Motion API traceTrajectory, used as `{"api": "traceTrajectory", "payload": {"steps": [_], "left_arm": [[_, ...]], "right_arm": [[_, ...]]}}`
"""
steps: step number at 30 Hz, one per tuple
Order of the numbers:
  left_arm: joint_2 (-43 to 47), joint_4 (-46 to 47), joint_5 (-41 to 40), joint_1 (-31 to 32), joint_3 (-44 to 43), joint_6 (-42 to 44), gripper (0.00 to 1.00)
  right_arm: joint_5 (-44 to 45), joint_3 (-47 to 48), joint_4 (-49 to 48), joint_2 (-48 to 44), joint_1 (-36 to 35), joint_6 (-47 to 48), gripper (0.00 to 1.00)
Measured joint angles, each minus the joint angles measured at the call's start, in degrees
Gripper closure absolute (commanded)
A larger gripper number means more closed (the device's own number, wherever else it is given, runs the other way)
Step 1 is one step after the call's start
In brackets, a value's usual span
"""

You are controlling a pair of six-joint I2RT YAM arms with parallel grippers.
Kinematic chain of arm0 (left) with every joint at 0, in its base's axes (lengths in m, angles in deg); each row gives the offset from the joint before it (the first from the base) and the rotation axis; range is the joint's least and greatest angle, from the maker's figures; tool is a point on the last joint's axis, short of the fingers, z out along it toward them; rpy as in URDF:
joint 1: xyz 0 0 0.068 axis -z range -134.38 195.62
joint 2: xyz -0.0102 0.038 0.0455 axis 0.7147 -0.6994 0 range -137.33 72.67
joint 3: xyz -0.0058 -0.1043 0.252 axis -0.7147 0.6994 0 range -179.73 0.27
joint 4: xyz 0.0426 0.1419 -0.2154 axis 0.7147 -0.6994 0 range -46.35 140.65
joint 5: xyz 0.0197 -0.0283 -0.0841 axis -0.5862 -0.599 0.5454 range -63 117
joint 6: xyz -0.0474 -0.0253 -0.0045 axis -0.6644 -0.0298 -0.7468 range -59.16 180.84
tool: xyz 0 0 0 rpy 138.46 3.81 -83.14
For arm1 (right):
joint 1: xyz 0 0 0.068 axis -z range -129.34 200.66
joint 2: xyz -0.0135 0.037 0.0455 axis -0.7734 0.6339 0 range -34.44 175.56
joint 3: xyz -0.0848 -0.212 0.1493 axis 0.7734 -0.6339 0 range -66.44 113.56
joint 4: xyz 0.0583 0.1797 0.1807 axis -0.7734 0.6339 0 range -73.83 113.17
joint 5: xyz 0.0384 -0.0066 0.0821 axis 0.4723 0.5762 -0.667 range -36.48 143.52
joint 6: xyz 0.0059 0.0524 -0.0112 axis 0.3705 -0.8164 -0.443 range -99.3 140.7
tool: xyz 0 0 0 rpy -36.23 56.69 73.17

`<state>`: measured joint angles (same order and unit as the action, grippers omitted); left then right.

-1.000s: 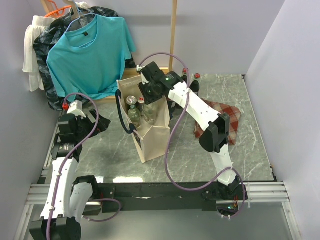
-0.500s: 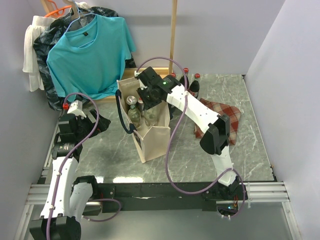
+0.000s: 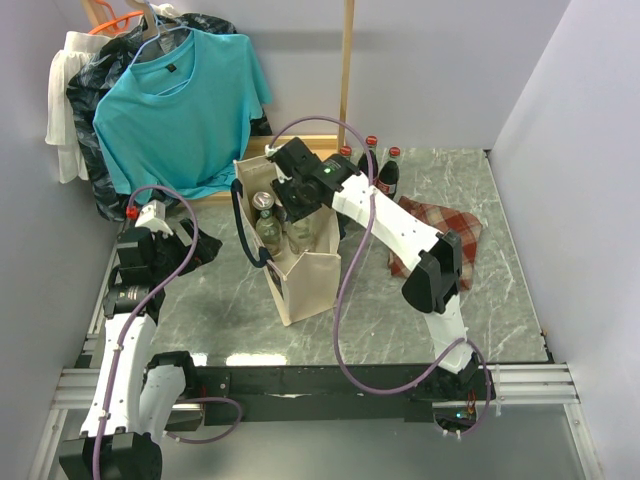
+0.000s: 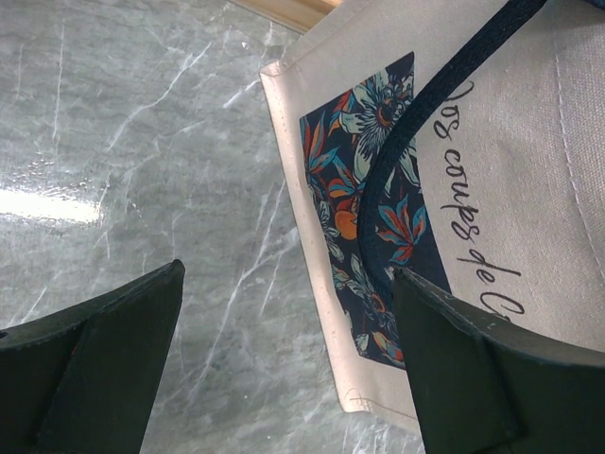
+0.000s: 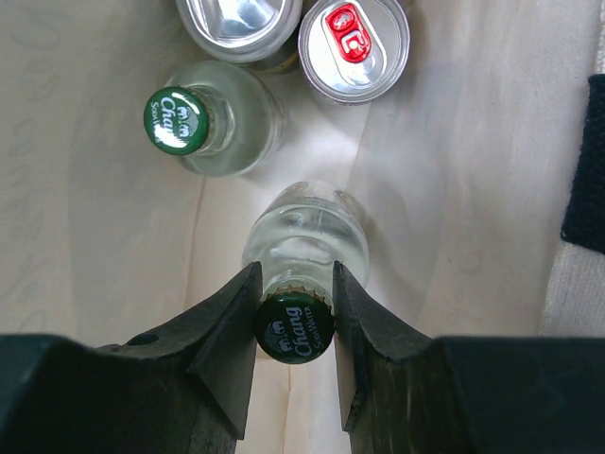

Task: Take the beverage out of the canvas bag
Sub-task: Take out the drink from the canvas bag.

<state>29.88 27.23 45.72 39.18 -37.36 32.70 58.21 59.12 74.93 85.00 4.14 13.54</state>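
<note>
Beverage bottle (image 5: 301, 248) upright, long axis vertical

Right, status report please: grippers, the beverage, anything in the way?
Right gripper shut on clear bottle at cap, inside canvas bag. Left gripper open, empty, beside bag. Second bottle, red-tab can close alongside.

Pale lilac walls (image 3: 450, 60) enclose a grey marbled tabletop (image 3: 500, 290), with a wooden clothes rack (image 3: 347, 70) behind.

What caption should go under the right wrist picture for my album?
Right pincer shut on a green-capped Chang bottle inside the canvas bag.
</note>
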Motion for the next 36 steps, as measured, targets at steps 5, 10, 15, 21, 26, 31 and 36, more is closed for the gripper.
{"api": "traceTrajectory", "payload": {"steps": [5,10,15,21,26,31,36], "left_arm": [[0.0,0.0,0.2,0.0,0.0,0.0,0.04],[0.2,0.0,0.9,0.0,0.0,0.0,0.04],[0.3,0.0,1.4,0.0,0.0,0.0,0.04],[1.2,0.1,1.8,0.0,0.0,0.0,0.04],[0.9,0.0,2.0,0.0,0.0,0.0,0.04],[1.0,0.0,2.0,0.0,0.0,0.0,0.04],[1.4,0.0,2.0,0.0,0.0,-0.1,0.04]], "right_arm": [[0.7,0.7,0.4,-0.1,-0.5,0.0,1.0],[2.2,1.2,0.5,-1.2,-1.4,-0.1,1.0],[3.1,1.2,0.6,-2.9,-2.3,-0.6,1.0],[4.4,1.2,0.9,-4.7,-3.2,-0.9,1.0],[5.3,0.4,0.9,-6.1,-3.9,-1.4,1.0],[6.3,-0.4,1.0,-6.7,-4.4,-1.9,1.0],[6.7,-0.4,1.3,-6.9,-4.6,-2.1,1.0]]}}
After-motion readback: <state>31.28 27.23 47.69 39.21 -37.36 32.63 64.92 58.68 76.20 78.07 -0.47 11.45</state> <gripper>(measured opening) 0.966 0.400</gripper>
